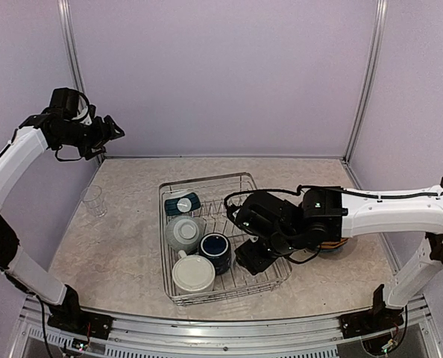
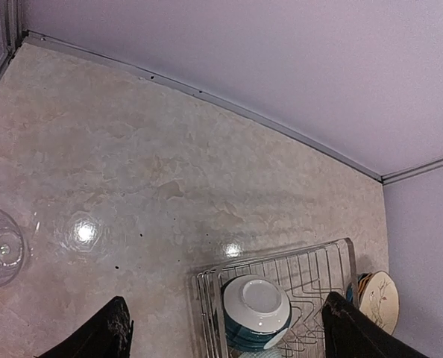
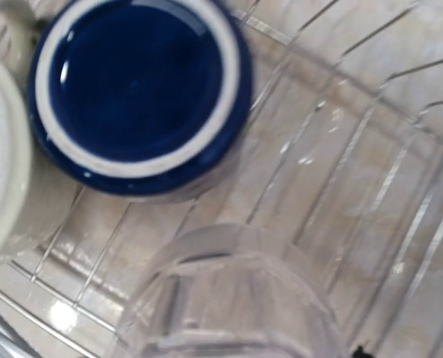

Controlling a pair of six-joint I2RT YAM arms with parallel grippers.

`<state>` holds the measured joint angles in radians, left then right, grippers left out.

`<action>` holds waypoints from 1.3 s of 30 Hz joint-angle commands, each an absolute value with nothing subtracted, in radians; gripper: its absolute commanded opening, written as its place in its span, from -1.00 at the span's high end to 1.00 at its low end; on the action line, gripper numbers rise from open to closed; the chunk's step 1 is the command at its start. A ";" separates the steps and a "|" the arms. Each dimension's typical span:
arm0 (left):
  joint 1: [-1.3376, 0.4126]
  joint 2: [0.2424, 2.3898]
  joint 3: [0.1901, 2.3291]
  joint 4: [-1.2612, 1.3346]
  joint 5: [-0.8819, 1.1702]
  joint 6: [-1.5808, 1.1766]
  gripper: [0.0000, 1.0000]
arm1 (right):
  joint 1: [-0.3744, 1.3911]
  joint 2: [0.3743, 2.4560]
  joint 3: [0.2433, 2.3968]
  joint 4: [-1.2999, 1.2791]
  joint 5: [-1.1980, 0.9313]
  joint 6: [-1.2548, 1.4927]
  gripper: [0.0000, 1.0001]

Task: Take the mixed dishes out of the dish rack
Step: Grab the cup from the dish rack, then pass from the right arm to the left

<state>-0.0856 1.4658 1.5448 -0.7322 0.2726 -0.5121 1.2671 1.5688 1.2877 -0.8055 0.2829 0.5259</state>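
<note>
Overhead, the dish rack (image 1: 206,180) sits mid-table. It holds an inverted teal bowl (image 1: 183,203) at its far left, with a navy mug (image 1: 215,252) and a cream mug (image 1: 193,274) nearer. A clear tumbler (image 1: 93,200) stands on the table (image 1: 124,246), well left of the rack. The left gripper (image 1: 115,133) is raised at far left. The right gripper (image 1: 253,257) is low inside the rack, right of the navy mug.

Left wrist view: the fingers (image 2: 102,339) stand wide apart with nothing between them. A cream plate (image 2: 378,298) lies beyond the rack's right side.

Right wrist view: a second tumbler (image 3: 229,298) fills the lower frame, just beside the navy mug. The fingers are out of view, so grip cannot be determined.
</note>
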 commanded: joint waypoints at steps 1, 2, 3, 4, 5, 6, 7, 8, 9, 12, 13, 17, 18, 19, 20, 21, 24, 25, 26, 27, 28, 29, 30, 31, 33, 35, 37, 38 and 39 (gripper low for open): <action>-0.091 1.474 1.536 -0.722 0.303 -0.512 -0.68 | 1.274 1.495 1.242 -0.686 0.374 0.533 0.40; -0.091 1.475 1.537 -0.721 0.314 -0.513 -0.68 | 1.271 1.481 1.233 -0.648 0.391 0.527 0.46; -0.091 1.477 1.536 -0.719 0.327 -0.515 -0.68 | 1.269 1.466 1.223 -0.611 0.410 0.521 0.50; -0.091 1.477 1.534 -0.712 0.361 -0.515 -0.68 | 1.263 1.450 1.211 -0.564 0.428 0.516 0.54; -0.092 1.477 1.529 -0.696 0.400 -0.515 -0.68 | 1.257 1.431 1.197 -0.519 0.444 0.511 0.58; -0.092 1.474 1.519 -0.677 0.444 -0.518 -0.69 | 1.250 1.413 1.177 -0.472 0.459 0.506 0.62; -0.092 1.472 1.508 -0.650 0.503 -0.523 -0.70 | 1.239 1.391 1.157 -0.420 0.469 0.505 0.67; -0.094 1.468 1.497 -0.621 0.567 -0.530 -0.71 | 1.228 1.368 1.133 -0.366 0.472 0.505 0.71; -0.098 1.466 1.485 -0.592 0.631 -0.540 -0.71 | 1.213 1.345 1.104 -0.312 0.471 0.506 0.75; -0.120 1.473 1.463 -0.503 0.812 -0.578 -0.70 | 1.173 1.266 1.018 -0.149 0.459 0.514 0.93; -0.137 1.477 1.453 -0.471 0.867 -0.588 -0.68 | 1.167 1.236 0.992 -0.097 0.463 0.519 0.98; -0.227 1.501 1.416 -0.310 1.084 -0.649 -0.68 | 1.157 1.091 0.795 0.324 0.420 0.479 0.88; -0.258 1.506 1.406 -0.268 1.132 -0.675 -0.67 | 1.155 1.064 0.742 0.430 0.406 0.469 0.81; -0.292 1.513 1.396 -0.234 1.169 -0.687 -0.67 | 1.149 1.045 0.698 0.528 0.399 0.465 0.78; -0.327 1.519 1.388 -0.209 1.195 -0.691 -0.67 | 1.141 1.034 0.664 0.595 0.394 0.467 0.77; -0.365 1.521 1.381 -0.198 1.209 -0.686 -0.67 | 1.132 1.031 0.654 0.648 0.388 0.470 0.77; -0.478 1.538 1.370 -0.177 1.239 -0.672 -0.67 | 1.118 1.043 0.666 0.706 0.353 0.462 0.83; -0.505 1.550 1.368 -0.168 1.256 -0.679 -0.66 | 1.118 1.055 0.676 0.721 0.335 0.450 0.83; -0.531 1.556 1.365 -0.149 1.268 -0.691 -0.64 | 1.117 1.071 0.689 0.728 0.318 0.441 0.83; -0.552 1.563 1.360 -0.125 1.279 -0.704 -0.63 | 1.116 1.088 0.704 0.731 0.304 0.438 0.83; -0.568 1.567 1.350 -0.096 1.288 -0.719 -0.62 | 1.115 1.110 0.721 0.734 0.289 0.439 0.84; -0.582 1.571 1.338 -0.071 1.294 -0.733 -0.61 | 1.115 1.130 0.737 0.740 0.269 0.438 0.85; -0.592 1.573 1.329 -0.044 1.301 -0.746 -0.60 | 1.115 1.154 0.752 0.749 0.250 0.437 0.87; -0.602 1.575 1.321 -0.020 1.307 -0.758 -0.60 | 1.114 1.176 0.766 0.755 0.234 0.439 0.89; -0.611 1.574 1.304 0.061 1.323 -0.813 -0.57 | 1.114 1.225 0.791 0.771 0.203 0.445 0.92; -0.613 1.570 1.276 0.163 1.346 -0.879 -0.54 | 1.112 1.259 0.803 0.788 0.181 0.453 0.94; -0.614 1.557 1.247 0.241 1.351 -0.921 -0.52 | 1.107 1.282 0.803 0.804 0.173 0.475 0.95; -0.614 1.555 1.240 0.263 1.352 -0.933 -0.50 | 1.103 1.292 0.798 0.832 0.165 0.485 0.95; -0.614 1.551 1.235 0.279 1.354 -0.941 -0.47 | 1.099 1.301 0.794 0.851 0.157 0.497 0.95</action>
<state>-0.6086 1.5646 1.2667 0.1005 1.3113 -0.8505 1.1160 1.2728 0.7765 0.7322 0.2157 0.4644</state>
